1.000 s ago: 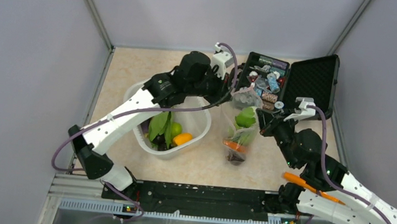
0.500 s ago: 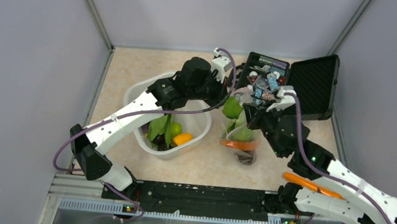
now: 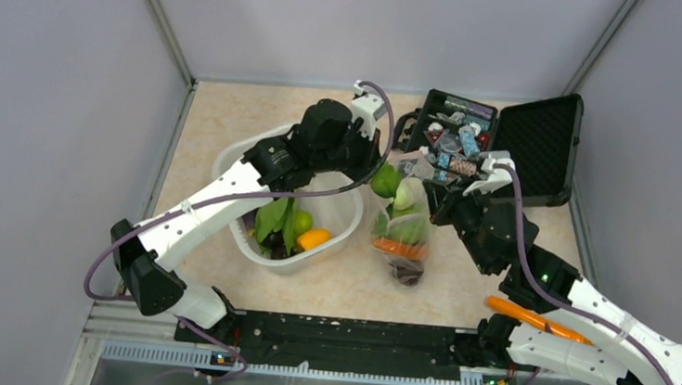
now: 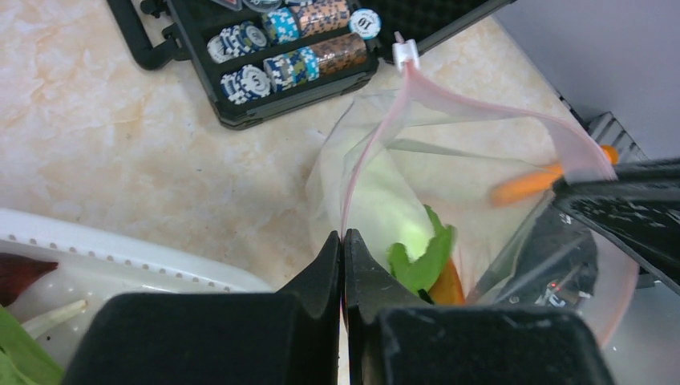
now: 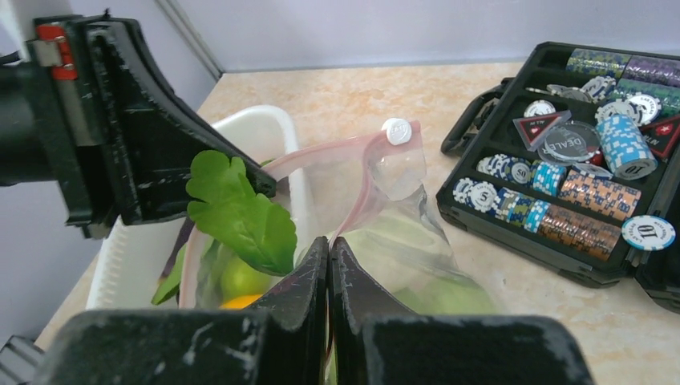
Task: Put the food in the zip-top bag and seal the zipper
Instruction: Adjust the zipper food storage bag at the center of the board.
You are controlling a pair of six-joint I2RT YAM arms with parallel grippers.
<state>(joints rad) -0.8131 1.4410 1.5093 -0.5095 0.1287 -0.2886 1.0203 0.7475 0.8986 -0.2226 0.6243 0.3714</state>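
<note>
Here, at the fingertips first: the left gripper (image 4: 343, 239) has its two black fingers pressed flat together, pinching the thin pink-red zipper strip (image 4: 373, 144) of the clear crinkly plastic zip-top bag (image 4: 449, 136). The right gripper (image 5: 329, 245) is likewise closed tight, and we see the same strip (image 5: 321, 156) running down into its tips on the opposite side of the mouth.

Between the two grips the strip's two sides stand apart in an open loop, so the mouth is unsealed. The small white slider (image 5: 396, 131) sits at the far end of the strip, toward the case.

We note a broad green leaf (image 5: 240, 212) standing up in the mouth. From above, the bag (image 3: 404, 226) hangs between the grippers, in the middle of the beige marbled tabletop (image 3: 232, 118). We cannot tell whether its bottom rests on the surface. Inside it, top to bottom: the broad green leaf (image 3: 385, 180), a pale white radish (image 3: 405, 195), an orange carrot (image 3: 399, 248) and a dark purple piece (image 3: 405, 271).

Just left of the bag is a white plastic tub (image 3: 346, 219) holding long green leaves (image 3: 274, 219), a small green ball (image 3: 302, 219) and an orange piece (image 3: 313, 238). Behind the bag lies an open black case (image 3: 538, 135) full of poker chips (image 5: 553, 176).
</note>
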